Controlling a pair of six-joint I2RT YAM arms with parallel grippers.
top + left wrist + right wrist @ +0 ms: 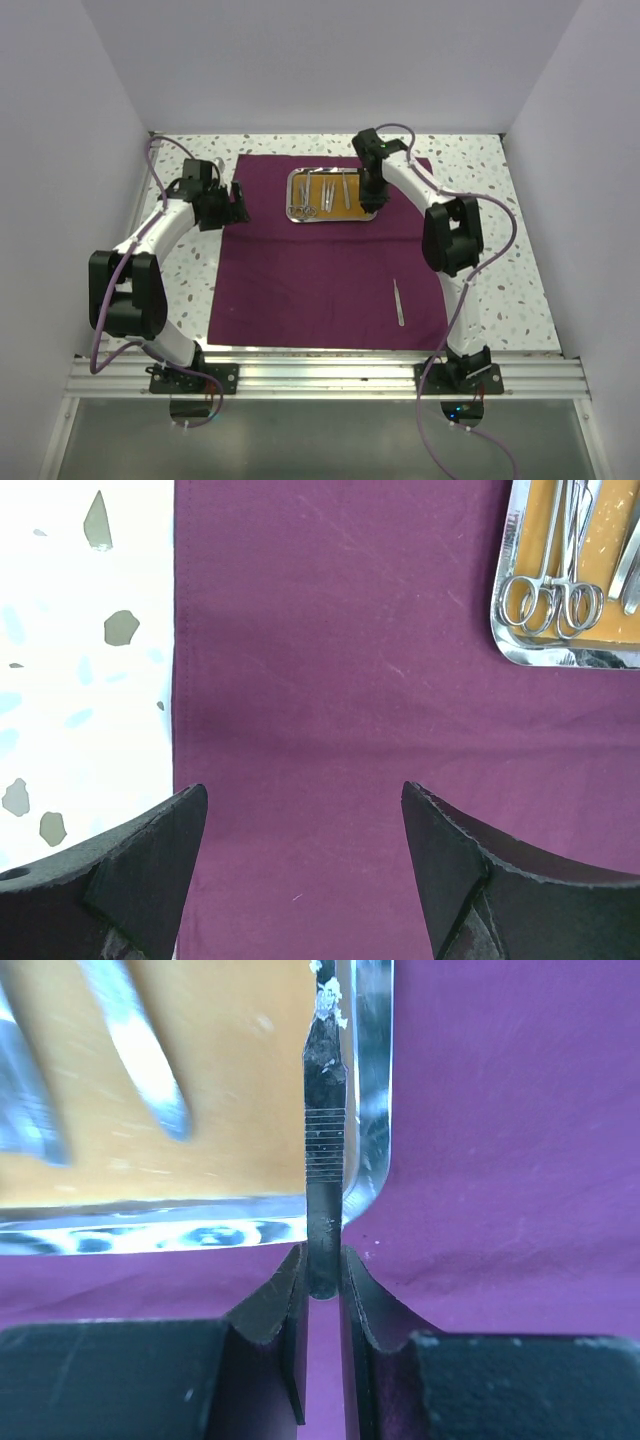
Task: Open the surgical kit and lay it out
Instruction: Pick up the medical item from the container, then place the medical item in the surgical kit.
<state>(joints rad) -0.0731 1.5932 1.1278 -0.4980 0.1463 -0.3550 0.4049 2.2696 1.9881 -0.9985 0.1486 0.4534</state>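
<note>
The dark purple cloth (300, 280) lies spread flat on the table. The steel tray (330, 220) with an orange-brown liner sits at its far middle and holds scissors, forceps (545, 600) and tweezers. One pair of tweezers (399, 301) lies alone on the cloth at the near right. My right gripper (372, 203) is at the tray's right near corner. In the right wrist view it (322, 1265) is shut on a thin dark steel instrument (323, 1150) with a ribbed grip, which lies over the tray rim (150, 1230). My left gripper (303, 800) is open and empty over the cloth's left part (330, 660), left of the tray (540, 655).
The speckled white table (500, 270) shows around the cloth, with white walls on three sides. The cloth's left edge runs just under my left gripper, with bare table (80, 680) beyond it. The metal rail (320, 375) bearing the arm bases runs along the near edge.
</note>
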